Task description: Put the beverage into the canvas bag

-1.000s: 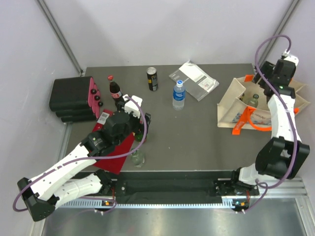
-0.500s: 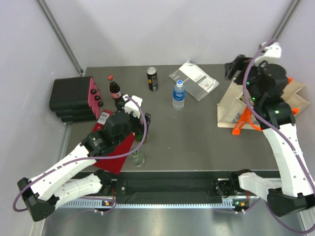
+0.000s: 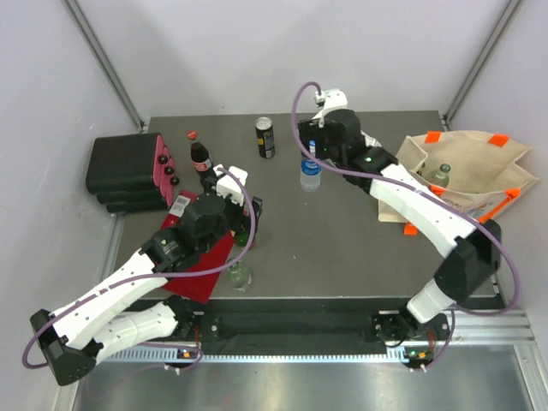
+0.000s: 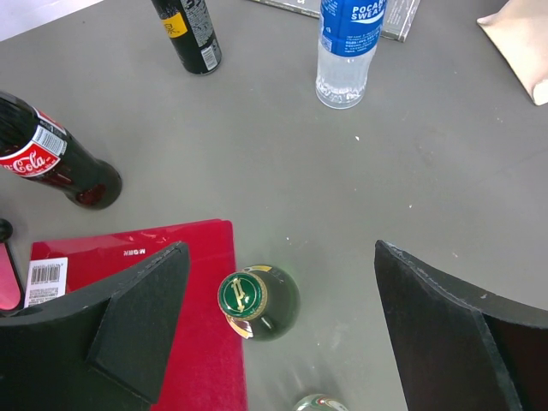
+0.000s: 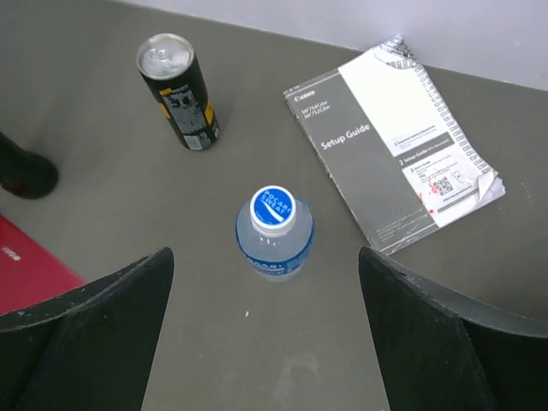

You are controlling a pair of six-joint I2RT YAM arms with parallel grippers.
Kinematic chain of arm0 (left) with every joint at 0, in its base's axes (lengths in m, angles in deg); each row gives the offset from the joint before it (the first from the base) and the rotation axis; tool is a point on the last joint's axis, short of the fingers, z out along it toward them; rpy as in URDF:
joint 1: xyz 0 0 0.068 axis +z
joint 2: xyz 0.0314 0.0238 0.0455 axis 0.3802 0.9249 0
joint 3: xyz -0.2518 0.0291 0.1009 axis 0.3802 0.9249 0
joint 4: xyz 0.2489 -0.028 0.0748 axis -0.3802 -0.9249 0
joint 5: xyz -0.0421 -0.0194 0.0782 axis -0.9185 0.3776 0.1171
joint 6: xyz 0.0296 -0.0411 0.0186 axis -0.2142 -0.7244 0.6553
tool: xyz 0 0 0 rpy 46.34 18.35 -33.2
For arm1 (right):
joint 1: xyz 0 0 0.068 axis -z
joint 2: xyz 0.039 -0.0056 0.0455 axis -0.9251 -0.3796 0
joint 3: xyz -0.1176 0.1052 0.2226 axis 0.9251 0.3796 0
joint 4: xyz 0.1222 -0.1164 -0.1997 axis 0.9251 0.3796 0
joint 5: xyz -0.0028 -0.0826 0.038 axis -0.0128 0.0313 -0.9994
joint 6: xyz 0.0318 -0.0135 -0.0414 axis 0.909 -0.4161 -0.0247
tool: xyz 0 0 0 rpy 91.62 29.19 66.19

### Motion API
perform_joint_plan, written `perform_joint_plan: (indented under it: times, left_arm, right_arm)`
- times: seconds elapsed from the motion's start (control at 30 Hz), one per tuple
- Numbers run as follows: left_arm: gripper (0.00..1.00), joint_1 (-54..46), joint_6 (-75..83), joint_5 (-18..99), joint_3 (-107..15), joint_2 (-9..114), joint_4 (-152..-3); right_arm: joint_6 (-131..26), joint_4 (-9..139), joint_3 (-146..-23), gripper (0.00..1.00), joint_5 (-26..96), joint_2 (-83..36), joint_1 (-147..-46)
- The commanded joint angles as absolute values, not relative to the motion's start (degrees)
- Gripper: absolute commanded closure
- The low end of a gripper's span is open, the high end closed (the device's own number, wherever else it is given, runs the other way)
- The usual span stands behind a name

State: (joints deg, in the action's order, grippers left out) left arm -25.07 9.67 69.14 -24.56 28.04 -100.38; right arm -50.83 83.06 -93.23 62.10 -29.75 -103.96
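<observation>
We are hanging our right jaws, spread wide and gripping nothing, straight over the water bottle, which is standing upright on the tabletop well to the left of the bag. Its blue cap is showing between the two fingers with clear gaps on either side, so we are reading this as lining up to come down around it.

One green bottle is already sitting inside the bag, whose mouth is gaping upward, which is making drops from above easy.

Farther left of the bag, our left jaws are likewise released. They are poised above another green bottle at the edge of a red folder, seemingly ready to take it.

The can and the cola are also standing left of the bag, so we are judging the task partly done.
</observation>
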Motion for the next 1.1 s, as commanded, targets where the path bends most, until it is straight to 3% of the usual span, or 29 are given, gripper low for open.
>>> perform_joint_plan:
  times: [0.0, 0.63, 1.07]
  left_arm:
    - [0.07, -25.1, 9.7, 69.4, -26.1, 27.0, -98.9]
    - [0.07, -25.1, 9.7, 69.0, -26.1, 27.5, -98.9]
    - [0.07, -25.1, 9.7, 69.2, -26.1, 27.7, -98.9]
  right_arm:
    - [-53.0, 81.0, -99.5, 0.11, 66.3, -35.2, -104.6]
    - [-52.4, 82.0, -101.8, 0.11, 60.7, -50.3, -102.2]
    - [-52.3, 79.6, -98.7, 0.25, 57.8, -51.1, -100.1]
